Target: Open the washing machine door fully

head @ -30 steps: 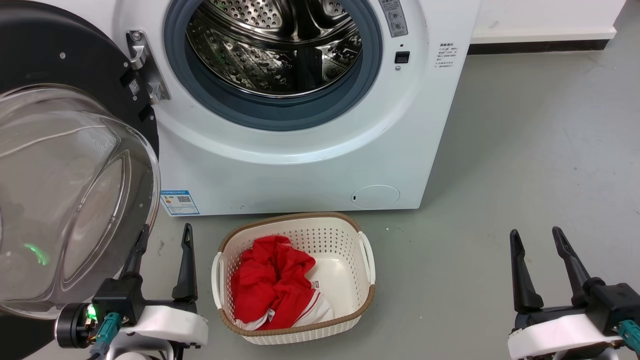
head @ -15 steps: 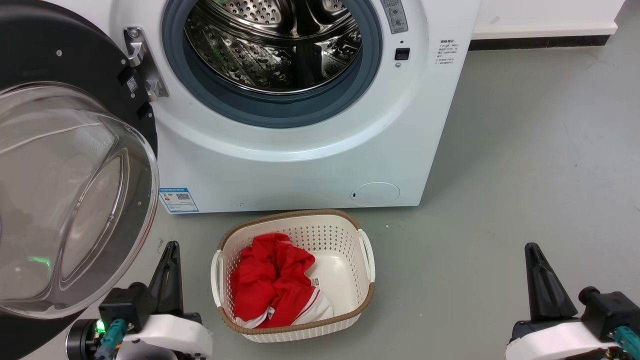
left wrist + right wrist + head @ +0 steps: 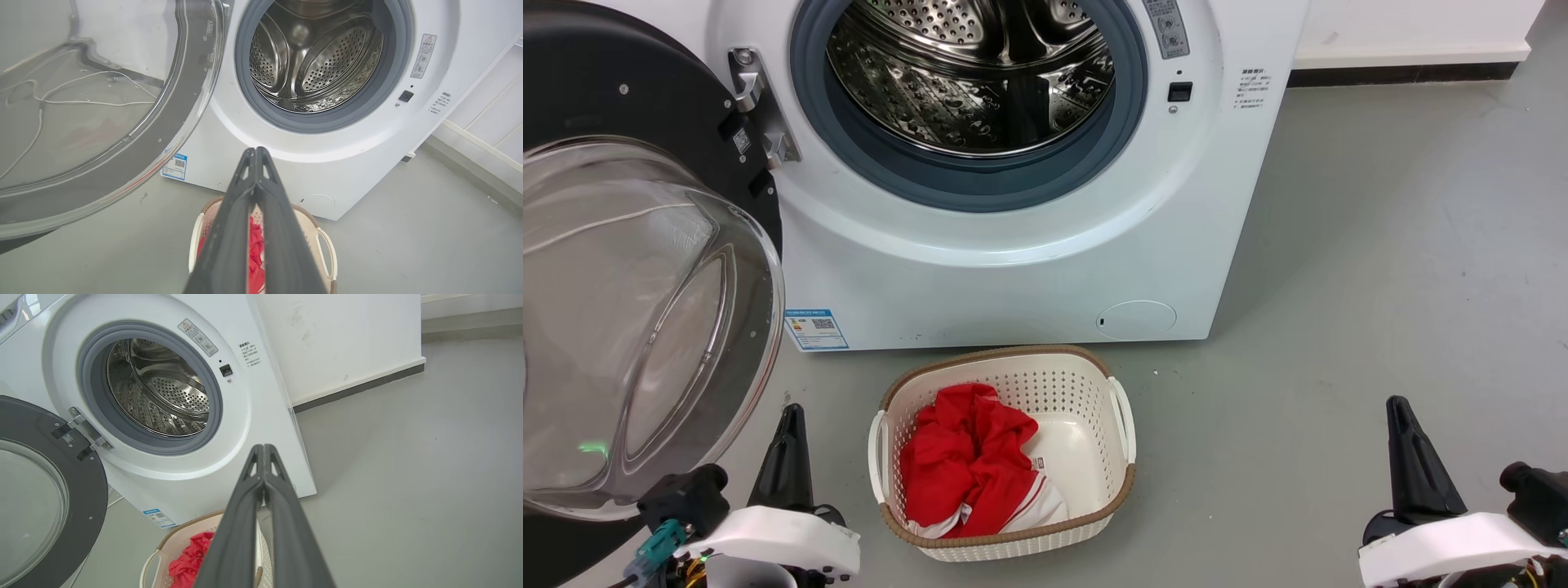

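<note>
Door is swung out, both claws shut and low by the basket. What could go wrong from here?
1. The washing machine door sits right beside the left claw; lifting that arm may knock its glass.
2. The laundry basket stands on the floor just before the washing machine; rolling forward would likely hit it.

- Cream perforated laundry basket (image 3: 1054,380) with a brown rim, on the floor between left claw (image 3: 788,416) and right claw (image 3: 1401,408), nearer the left one.
- Red garment (image 3: 964,465) with white trim, bunched in the basket half nearest left claw.
- Grey floor (image 3: 1339,327), ahead of right claw.
- White wall (image 3: 1421,24) and dark skirting strip (image 3: 1405,76), far ahead of right claw.
</note>
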